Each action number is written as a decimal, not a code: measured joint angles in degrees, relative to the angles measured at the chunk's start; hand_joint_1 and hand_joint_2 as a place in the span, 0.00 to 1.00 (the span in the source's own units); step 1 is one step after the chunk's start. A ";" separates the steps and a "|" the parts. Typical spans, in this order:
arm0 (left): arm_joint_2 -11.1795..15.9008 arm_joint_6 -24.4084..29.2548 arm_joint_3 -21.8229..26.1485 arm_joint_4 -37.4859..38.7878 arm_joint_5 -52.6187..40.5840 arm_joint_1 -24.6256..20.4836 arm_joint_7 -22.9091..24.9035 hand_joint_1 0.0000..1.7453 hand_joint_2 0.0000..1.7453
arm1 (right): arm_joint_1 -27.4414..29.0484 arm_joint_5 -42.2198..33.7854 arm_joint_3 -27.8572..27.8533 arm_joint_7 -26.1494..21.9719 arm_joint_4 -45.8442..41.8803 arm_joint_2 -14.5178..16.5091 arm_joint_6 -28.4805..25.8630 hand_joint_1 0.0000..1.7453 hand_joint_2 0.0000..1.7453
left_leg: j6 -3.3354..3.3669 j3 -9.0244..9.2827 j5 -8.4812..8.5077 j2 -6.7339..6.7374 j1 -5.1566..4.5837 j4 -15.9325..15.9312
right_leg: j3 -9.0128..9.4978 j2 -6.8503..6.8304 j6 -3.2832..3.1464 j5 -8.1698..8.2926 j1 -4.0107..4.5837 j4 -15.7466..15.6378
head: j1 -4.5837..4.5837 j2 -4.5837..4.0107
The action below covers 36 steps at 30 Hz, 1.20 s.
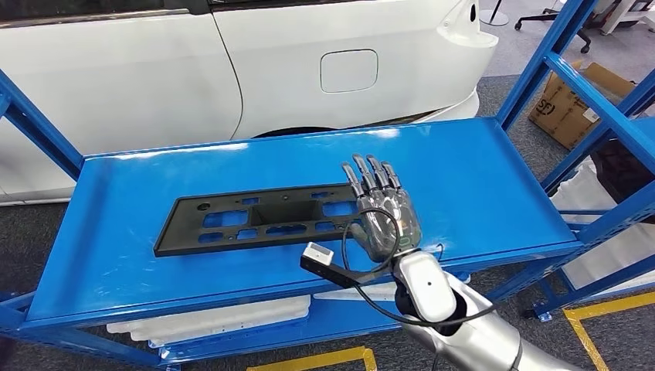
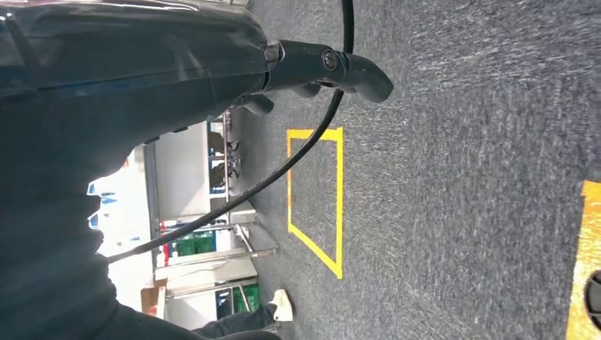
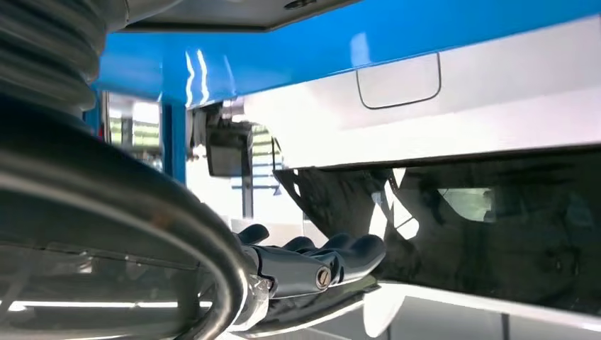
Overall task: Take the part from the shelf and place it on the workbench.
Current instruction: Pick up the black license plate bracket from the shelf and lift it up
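Your right hand (image 1: 384,212) is flat with its fingers straight out, holding nothing. Its fingertips reach the right end of the black part (image 1: 255,219), which lies on the blue shelf (image 1: 479,178).

The blue metal shelf (image 1: 494,185) is viewed from above; the white car (image 3: 496,106), shared, is seen close by the right wrist; grey carpet (image 2: 461,177) is faced leftward.

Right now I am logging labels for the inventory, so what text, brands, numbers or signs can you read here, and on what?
Cardboard box beyond the shelf: a dark printed mark that reads "SF", and a white label too small to read.
Black part, white car, right hand: no readable text.
Yellow floor lines: no lettering.
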 joint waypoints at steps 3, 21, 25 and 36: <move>0.00 -0.10 -0.01 0.00 -0.02 -0.06 -0.05 0.00 1.00 | -3.27 0.33 2.09 -0.08 4.51 0.12 0.67 0.00 1.00 | 0.00 -0.02 0.00 -0.08 0.00 0.01 | 0.00 -0.02 0.00 0.00 0.00 0.00 | 0.01 0.00; 0.04 -0.18 0.04 0.01 0.25 0.18 1.54 0.00 1.00 | -10.04 -21.05 2.10 -5.74 3.35 -2.56 5.79 0.00 1.00 | 0.01 -0.07 0.00 -0.16 -0.04 0.02 | -0.04 -0.07 0.01 -0.01 -0.04 0.00 | 0.01 0.00; 0.04 -0.18 0.08 0.01 0.25 0.22 2.31 0.00 1.00 | -9.60 -25.40 -0.14 -7.84 -3.64 -4.65 7.14 0.00 1.00 | 0.01 -0.08 -0.01 -0.15 -0.04 0.01 | -0.06 -0.07 0.01 -0.02 -0.04 0.00 | 0.01 0.00; 0.04 -0.51 0.10 0.01 -0.01 0.27 3.11 0.00 1.00 | -11.34 -25.41 -1.76 -10.57 -17.97 -8.80 7.09 0.00 1.00 | 0.01 -0.06 0.00 -0.15 -0.04 0.02 | -0.03 -0.07 0.01 -0.01 -0.04 0.00 | 0.01 0.00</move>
